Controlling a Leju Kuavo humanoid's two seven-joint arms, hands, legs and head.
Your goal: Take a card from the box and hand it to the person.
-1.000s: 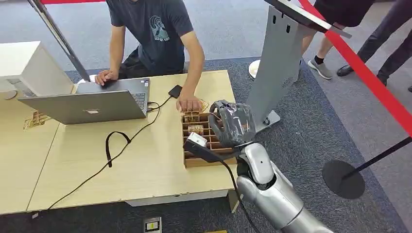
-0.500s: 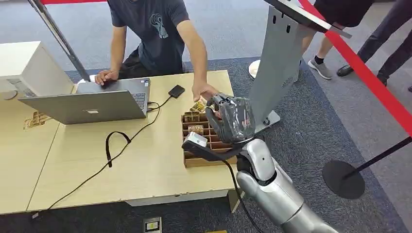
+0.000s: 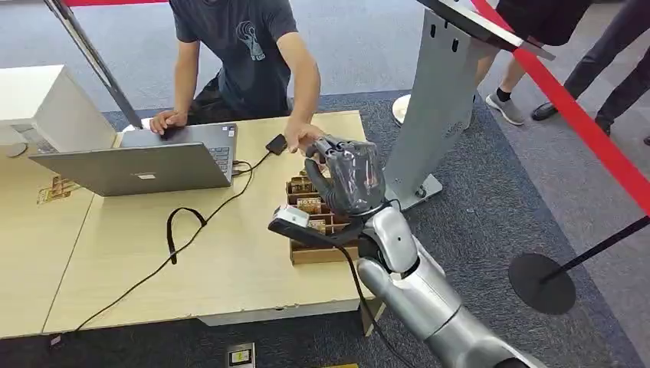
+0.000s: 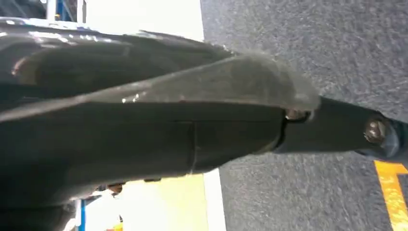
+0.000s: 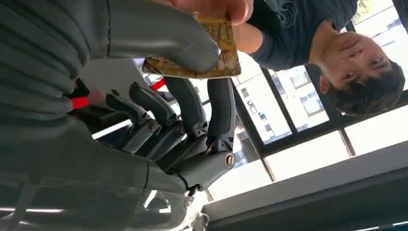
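Observation:
My right hand (image 3: 349, 176) is raised above the wooden card box (image 3: 314, 224) at the table's right end. In the right wrist view its thumb (image 5: 159, 33) and a finger pinch a brown patterned card (image 5: 219, 65). The seated person's fingers (image 5: 211, 6) grip the same card from the other side. In the head view that person's hand (image 3: 300, 136) meets my hand from the far side, and the card itself is hidden behind my fingers. My left hand (image 4: 144, 130) is a dark blur close to the camera over grey carpet, and how its fingers lie is unclear.
An open laptop (image 3: 146, 165) with a black cable (image 3: 180, 230) and a dark phone (image 3: 277, 143) lie on the table (image 3: 153, 284). A grey stand (image 3: 441, 100) rises just right of the table. Red barrier tape (image 3: 582, 123) and standing people are at the back right.
My right hand rose and moved left, toward the person. The person's hand lifted off the box, came up to my hand and took hold of the card.

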